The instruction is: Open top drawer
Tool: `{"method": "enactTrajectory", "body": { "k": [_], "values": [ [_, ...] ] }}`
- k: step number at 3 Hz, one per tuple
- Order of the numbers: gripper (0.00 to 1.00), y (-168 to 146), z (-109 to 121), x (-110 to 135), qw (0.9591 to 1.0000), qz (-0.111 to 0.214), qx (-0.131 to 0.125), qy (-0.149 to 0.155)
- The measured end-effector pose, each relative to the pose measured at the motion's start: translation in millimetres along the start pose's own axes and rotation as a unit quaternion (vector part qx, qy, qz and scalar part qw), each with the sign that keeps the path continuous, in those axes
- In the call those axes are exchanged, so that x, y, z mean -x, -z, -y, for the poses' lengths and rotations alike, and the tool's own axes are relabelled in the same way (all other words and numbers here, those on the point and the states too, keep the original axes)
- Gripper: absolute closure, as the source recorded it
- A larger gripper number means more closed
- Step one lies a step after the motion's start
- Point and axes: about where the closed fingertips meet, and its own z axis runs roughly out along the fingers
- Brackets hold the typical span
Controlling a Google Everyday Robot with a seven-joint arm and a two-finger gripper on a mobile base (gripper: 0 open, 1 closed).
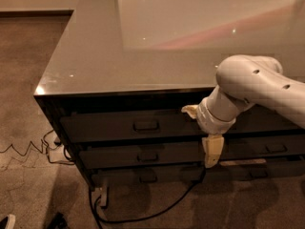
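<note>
Under the bench's front edge, near its left front corner, the top drawer (105, 126) sits shut, front flush with the drawers below. Its small metal pull (146, 125) is centred on the front and nothing is touching it.

The hand (202, 130) hangs in front of the same drawer front, right of the pull and apart from it. The white arm (252, 82) comes in from the right side. Two cream fingers show, one (190, 110) pointing left toward the pull, the other pointing down over the middle drawer (114, 157). They're spread well apart, so the hand is open and holds nothing.

Step in hand, as I read it: approach and line-up, no grasp made yet, no opening started. Task barely begun.

The next move calls for:
- shifting the hand left along the drawer front until the pull lies between the fingers
- turning the wrist so the fingers can hook or pinch the pull's bar
- closing on it, then pulling straight out, away from the bench front.

The pull is small and shallow, so aim needs to be tight; it's easy to slip off or land on the middle drawer's pull just below. A black cable (143, 217) lies on the floor (28, 80) in front, clear of the drawer's path as far as I can tell.
</note>
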Motion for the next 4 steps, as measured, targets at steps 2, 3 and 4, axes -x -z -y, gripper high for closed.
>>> {"method": "enactTrajectory", "body": {
  "k": [2, 3, 4],
  "values": [
    [0.0, -40.1, 11.9, -14.2, 0.9995, 0.006, 0.002, -0.032],
    [0.0, -40.6, 30.7, -17.2, 0.9986, 0.001, -0.028, -0.045],
    [0.0, -42.0, 27.2, -15.2, 0.9987, 0.004, -0.029, -0.042]
  ]
}}
